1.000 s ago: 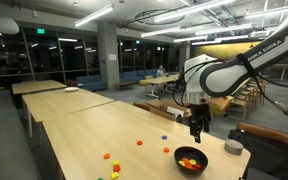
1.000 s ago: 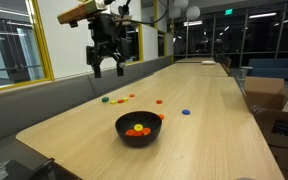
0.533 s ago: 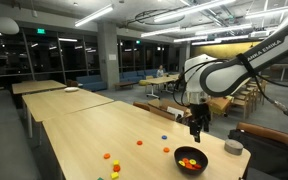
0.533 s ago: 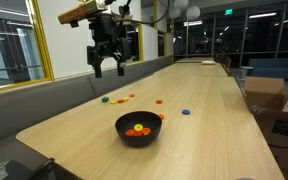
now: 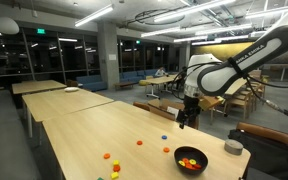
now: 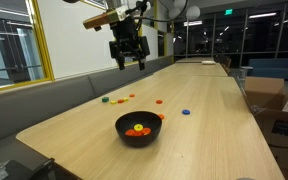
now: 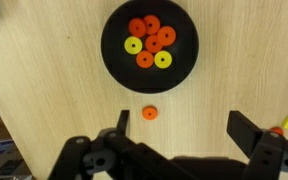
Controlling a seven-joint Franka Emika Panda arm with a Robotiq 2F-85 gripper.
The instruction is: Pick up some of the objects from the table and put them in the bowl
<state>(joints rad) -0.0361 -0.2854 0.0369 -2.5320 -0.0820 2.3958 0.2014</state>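
Objects (image 7: 147, 40) in bowl (image 7: 112, 52); claw (image 7: 179, 122) spread, empty

Arm (image 5: 246, 55) comes in from upper rt in an exterior view. White links w/ dark joints slope down to the left, then bend at the wrist (image 5: 194, 85) so the last section points down. Gripper (image 5: 186, 120) hangs below the wrist, dark, aimed roughly straight down, held up in the air.

In an exterior view the gripper (image 6: 130, 64) shows front-on: two fingers (image 6: 117, 64) splayed apart, tips down, whole unit slightly tilted.

Wrist view: gripper (image 7: 179, 122) enters from the bottom edge, black body across the lower frame. Fingers (image 7: 122, 118) sit at left & rt, well apart. Jaws stand spread wide, gap btwn them open.
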